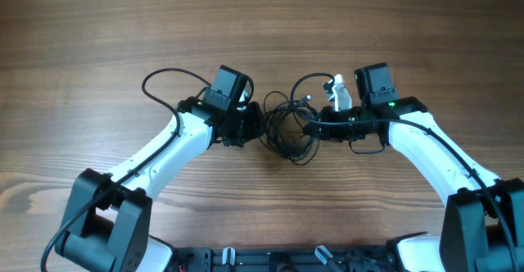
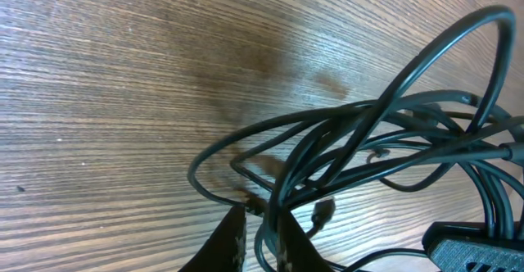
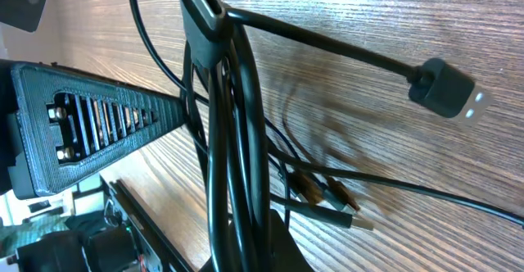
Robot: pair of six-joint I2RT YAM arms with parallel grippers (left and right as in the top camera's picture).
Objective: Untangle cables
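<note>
both tight on cables (image 1: 286, 134): left end effector (image 2: 260, 227), right end effector (image 1: 313, 129)

Black cables (image 1: 284, 133), brown wood-grain table (image 1: 82, 43)

No legible text, labels or numbers.

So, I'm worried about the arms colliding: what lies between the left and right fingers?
The tangled cables fill that stretch, with the left fingers at one edge and the right fingers at the other. The overhead view shows it.
</note>
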